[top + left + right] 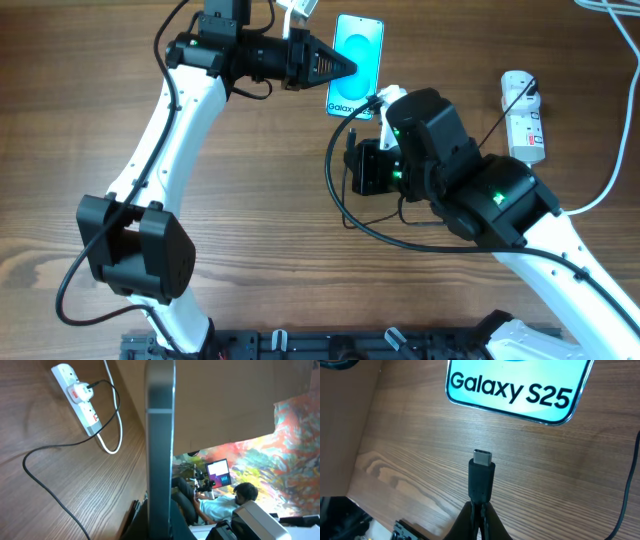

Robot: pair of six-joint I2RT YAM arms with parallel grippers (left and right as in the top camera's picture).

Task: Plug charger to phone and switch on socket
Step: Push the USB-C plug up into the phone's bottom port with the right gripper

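Pinched between the shut fingers (465, 524) of the right gripper (480, 510), the charger (481, 480) stood upright in the right wrist view. Its metal tip was aimed at the phone (515, 390) but stopped short of it, with a strip of bare wooden table (405, 460) between the tip and the rounded lower edge bearing the words "Galaxy S25". The tip sat left of that edge's middle in this view. From the connector, the thin black cable looped across the wood beneath the right arm and ran to a plug seated in the socket (525, 118). That strip lay near the table's right side, well apart from the phone, its white lead (612, 170) trailing beside it. From the phone's long side nearer the left arm, the left gripper's fingertip reached over the handset's face to about its middle. Those fingers pinched the phone. Seen from the left wrist, the phone's grey edge filled the middle of the frame.
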